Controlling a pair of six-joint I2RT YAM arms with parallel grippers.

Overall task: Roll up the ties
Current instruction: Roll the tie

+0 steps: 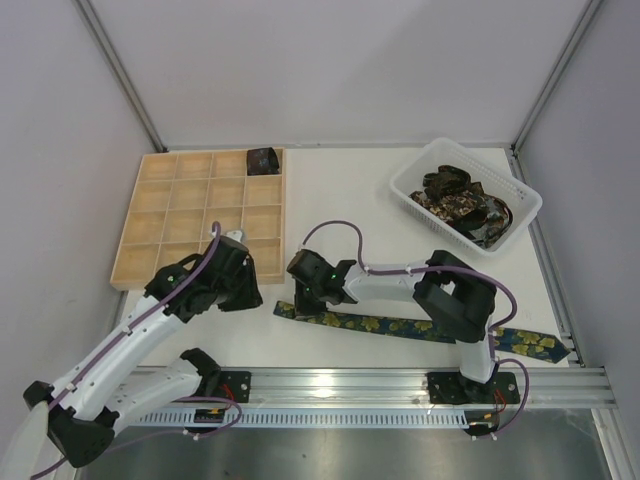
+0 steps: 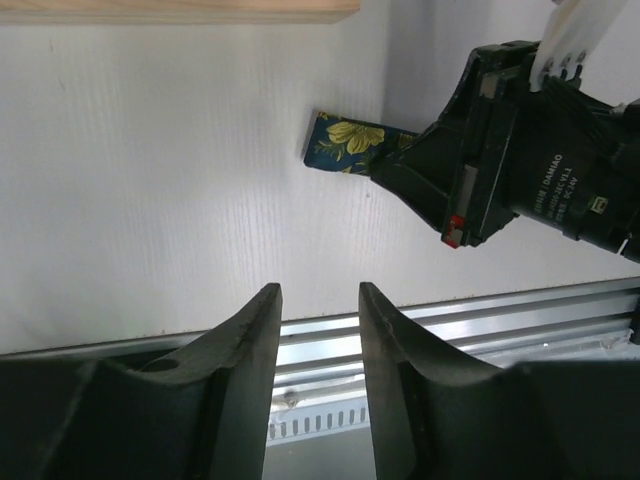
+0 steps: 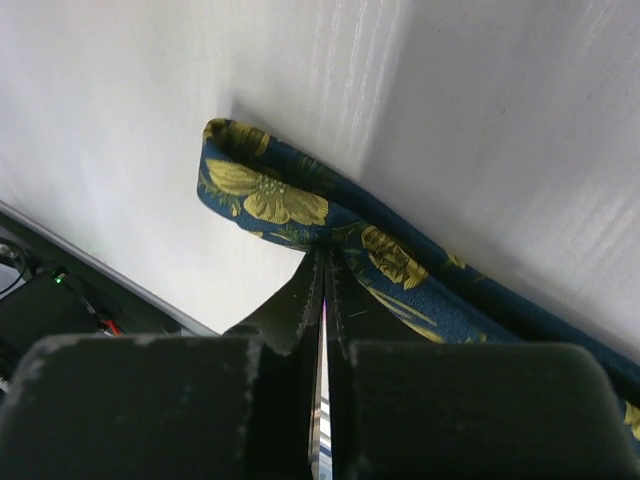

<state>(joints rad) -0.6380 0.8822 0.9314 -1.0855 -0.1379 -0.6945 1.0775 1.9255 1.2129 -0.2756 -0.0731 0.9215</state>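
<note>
Lower centre: navy tie partly hidden under right arm; basket ties tangled, count unclear.

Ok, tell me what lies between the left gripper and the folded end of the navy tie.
Only bare white table, as the left wrist view shows; the open left gripper is apart from the navy tie.

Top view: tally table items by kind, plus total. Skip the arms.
navy tie, unrolled: 1
rolled tie, in a corner cell of the tray: 1
wooden grid tray: 1
white basket: 1
pile of ties in the basket: too tangled to count
Total: 4, basket contents excluded
</note>
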